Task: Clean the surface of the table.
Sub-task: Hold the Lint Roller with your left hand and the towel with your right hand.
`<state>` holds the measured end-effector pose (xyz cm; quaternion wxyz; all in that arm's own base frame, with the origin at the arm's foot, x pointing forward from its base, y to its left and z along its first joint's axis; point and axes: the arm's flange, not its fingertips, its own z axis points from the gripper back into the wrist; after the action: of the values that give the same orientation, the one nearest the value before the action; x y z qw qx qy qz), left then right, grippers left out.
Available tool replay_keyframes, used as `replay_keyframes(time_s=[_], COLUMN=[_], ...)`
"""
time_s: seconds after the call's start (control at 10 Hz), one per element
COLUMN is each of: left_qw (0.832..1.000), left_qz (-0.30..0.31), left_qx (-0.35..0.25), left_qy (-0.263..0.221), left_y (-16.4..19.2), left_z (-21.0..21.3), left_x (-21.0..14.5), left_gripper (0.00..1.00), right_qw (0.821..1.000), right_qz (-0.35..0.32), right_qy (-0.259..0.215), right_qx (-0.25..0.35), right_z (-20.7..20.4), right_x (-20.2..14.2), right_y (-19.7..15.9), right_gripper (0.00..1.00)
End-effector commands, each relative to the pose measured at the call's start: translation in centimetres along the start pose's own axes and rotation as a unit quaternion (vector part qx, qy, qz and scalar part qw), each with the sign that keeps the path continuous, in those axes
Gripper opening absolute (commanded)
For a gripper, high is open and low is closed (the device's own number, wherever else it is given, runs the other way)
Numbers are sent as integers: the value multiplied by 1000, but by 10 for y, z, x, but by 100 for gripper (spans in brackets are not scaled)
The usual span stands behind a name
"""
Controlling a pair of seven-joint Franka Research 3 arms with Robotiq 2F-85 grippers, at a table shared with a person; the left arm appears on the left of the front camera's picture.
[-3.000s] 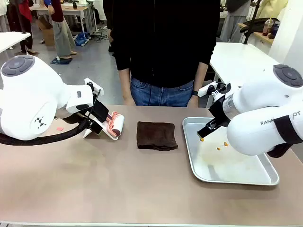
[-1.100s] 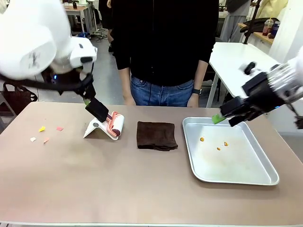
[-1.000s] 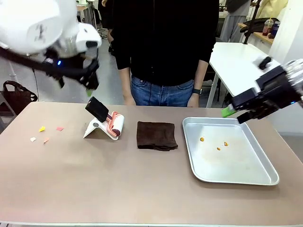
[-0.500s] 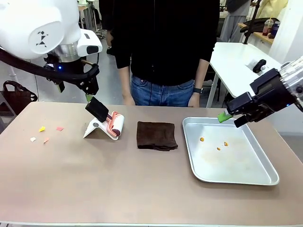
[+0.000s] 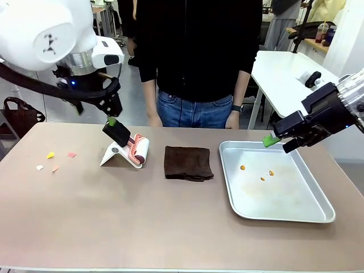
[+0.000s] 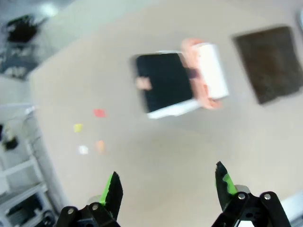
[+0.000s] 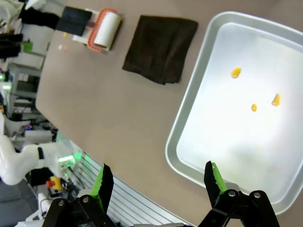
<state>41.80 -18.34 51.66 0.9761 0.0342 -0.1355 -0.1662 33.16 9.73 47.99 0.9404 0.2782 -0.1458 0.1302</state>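
Observation:
The brownish-beige table point(image 5: 142, 222) carries several small coloured scraps point(image 5: 50, 154) near its left end, also seen as scraps point(image 6: 98, 112) below the left wrist. A lint roller point(image 5: 136, 149) with a black handle rests on a white stand. My left gripper point(image 5: 98, 112) hangs open just above that handle, nothing between its fingers point(image 6: 113, 189). A folded brown cloth point(image 5: 187, 163) lies mid-table. My right gripper point(image 5: 280, 142) is open and empty above the far edge of the silver tray point(image 5: 318, 215); its fingers point(image 7: 213, 177) frame bare table and the tray's near corner.
Three orange crumbs point(image 5: 242, 168) lie in the tray, seen as crumbs point(image 7: 236, 72) from the right wrist, with the cloth point(image 7: 161, 47) and roller point(image 7: 102, 28) beyond. A person point(image 5: 196, 57) stands at the far edge, hands at the table's rim. A white table point(image 5: 284, 74) stands behind right.
Both arms lifted off the table: the left gripper rose from the roller's handle and is now above it; the right gripper rose from the tray and now barely moves.

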Motion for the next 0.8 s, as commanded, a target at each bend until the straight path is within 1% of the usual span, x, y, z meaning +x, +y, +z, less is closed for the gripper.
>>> replay_keyframes(time_s=[0.0, 0.1, 0.2, 0.3, 0.4, 0.5, 0.6, 0.7], left_qw=[963, 939, 918, 899, 882, 862, 846, 829], left_qz=[-75, -74, -52, -19, 5, 63, 136, 232], left_qx=[-226, -299, -355, -410, -448, -485, -503, -500], left_qy=[128, 155, 170, 156, 147, 131, 116, 94], left_y=[18, 37, 62, 95, 115, 152, 183, 214], left_z=[12, 9, 6, 1, -2, -12, -26, -42], left_x=[-2, -5, -10, -20, -27, -44, -58, -71], left_gripper=[100, 100, 100, 100, 100, 100, 100, 100], right_qw=[1000, 998, 994, 985, 970, 956, 941, 931], right_qz=[6, -4, -21, -60, -112, -146, -163, -175], right_qy=[12, 16, 8, 2, -13, -12, -13, -16], right_qx=[18, 59, 105, 159, 215, 256, 296, 319], right_z=[3, 14, 28, 46, 62, 73, 83, 92], right_x=[-2, -4, -6, -9, -12, -16, -22, -30], right_y=[0, -5, -13, -25, -36, -46, -59, -75], right_gripper=[100, 100, 100, 100, 100, 100, 100, 100])
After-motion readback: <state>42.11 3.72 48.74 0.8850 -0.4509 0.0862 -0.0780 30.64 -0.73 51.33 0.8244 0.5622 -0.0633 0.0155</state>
